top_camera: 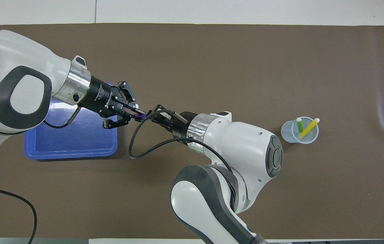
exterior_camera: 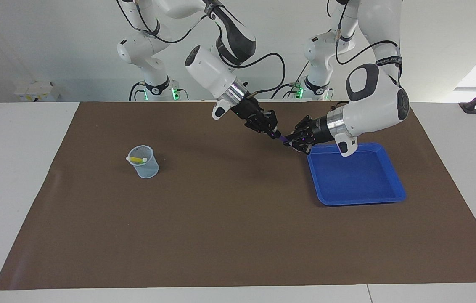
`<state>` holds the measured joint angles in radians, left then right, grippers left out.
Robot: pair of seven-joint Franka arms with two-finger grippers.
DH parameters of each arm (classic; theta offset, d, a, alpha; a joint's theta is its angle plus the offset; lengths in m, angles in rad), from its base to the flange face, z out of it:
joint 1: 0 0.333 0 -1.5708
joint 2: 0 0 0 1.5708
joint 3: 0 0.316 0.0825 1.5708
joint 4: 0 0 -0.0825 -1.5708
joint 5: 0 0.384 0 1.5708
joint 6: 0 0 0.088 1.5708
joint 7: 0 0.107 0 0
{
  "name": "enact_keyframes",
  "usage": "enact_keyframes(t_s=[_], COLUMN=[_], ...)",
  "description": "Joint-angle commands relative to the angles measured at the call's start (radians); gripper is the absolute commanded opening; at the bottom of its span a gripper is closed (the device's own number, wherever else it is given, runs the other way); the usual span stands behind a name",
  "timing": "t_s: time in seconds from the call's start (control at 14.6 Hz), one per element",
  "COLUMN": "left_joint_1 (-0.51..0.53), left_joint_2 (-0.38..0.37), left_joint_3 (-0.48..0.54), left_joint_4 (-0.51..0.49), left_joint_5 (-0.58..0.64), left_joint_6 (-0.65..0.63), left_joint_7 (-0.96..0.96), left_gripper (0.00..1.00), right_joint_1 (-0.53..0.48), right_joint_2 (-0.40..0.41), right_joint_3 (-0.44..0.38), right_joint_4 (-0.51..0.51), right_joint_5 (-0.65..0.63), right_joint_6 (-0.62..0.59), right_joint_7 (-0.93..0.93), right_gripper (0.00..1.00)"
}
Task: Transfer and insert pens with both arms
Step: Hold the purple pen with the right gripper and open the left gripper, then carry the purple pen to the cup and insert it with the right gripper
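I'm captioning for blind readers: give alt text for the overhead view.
Two white arms meet over a brown mat, left gripper and right gripper both shut on a purple pen beside a blue tray. A cup holds the green pen and yellow pen.

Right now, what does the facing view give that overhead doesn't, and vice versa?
Facing only: the bases of the two white arms, with green lights, at the robots' end, and the yellow pen lying across the cup's mouth with the green one's end just visible.
Overhead only: a clear view of the green pen standing in the cup beside the yellow one.
Both: left pincer and right pincer shut on the purple pen in the air beside the blue tray, which holds no pens.
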<state>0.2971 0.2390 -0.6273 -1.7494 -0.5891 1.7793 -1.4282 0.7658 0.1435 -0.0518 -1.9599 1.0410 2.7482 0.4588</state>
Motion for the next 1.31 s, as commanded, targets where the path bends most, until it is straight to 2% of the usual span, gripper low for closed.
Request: enact_keyframes(t_s=[0.0, 0.07, 0.21, 0.41, 0.48, 0.62, 0.76, 1.03, 1.24], left_joint_1=[-0.009, -0.007, -0.006, -0.004, -0.003, -0.001, -0.001, -0.004, -0.009], left_joint_2=[-0.032, -0.032, -0.033, -0.033, -0.033, -0.033, -0.033, -0.03, -0.029], left_joint_3=[-0.002, -0.002, -0.002, -0.002, -0.002, -0.002, -0.002, 0.0, 0.0], left_joint_4=[-0.036, -0.036, -0.036, -0.036, -0.036, -0.036, -0.036, -0.029, -0.025], left_joint_5=[-0.023, -0.023, -0.023, -0.023, -0.023, -0.023, -0.021, -0.006, -0.003], left_joint_6=[0.031, 0.031, 0.031, 0.034, 0.034, 0.041, 0.049, 0.051, 0.066], left_joint_7=[0.0, 0.0, 0.0, 0.0, 0.0, 0.0, 0.002, 0.025, 0.029], left_gripper=[1.0, 1.0, 1.0, 1.0, 1.0, 1.0, 1.0, 1.0, 1.0], right_joint_1=[-0.014, -0.014, -0.051, -0.214, -0.258, -0.337, -0.413, -0.526, -0.618], right_joint_2=[-0.001, -0.004, -0.037, -0.11, -0.134, -0.183, -0.212, -0.219, -0.213], right_joint_3=[0.006, 0.003, -0.003, -0.002, -0.002, -0.005, -0.005, -0.005, -0.005], right_joint_4=[0.019, 0.016, 0.009, 0.013, 0.016, 0.013, 0.024, 0.068, 0.079], right_joint_5=[0.016, 0.013, -0.033, -0.284, -0.333, -0.373, -0.519, -0.799, -0.898], right_joint_6=[-0.022, -0.033, -0.155, -0.477, -0.575, -0.735, -0.861, -1.042, -1.07], right_joint_7=[-0.037, -0.039, -0.065, -0.092, -0.135, -0.247, -0.334, -0.584, -0.756], right_gripper=[0.0, 0.0, 0.0, 0.0, 0.0, 0.0, 0.0, 0.0, 0.0])
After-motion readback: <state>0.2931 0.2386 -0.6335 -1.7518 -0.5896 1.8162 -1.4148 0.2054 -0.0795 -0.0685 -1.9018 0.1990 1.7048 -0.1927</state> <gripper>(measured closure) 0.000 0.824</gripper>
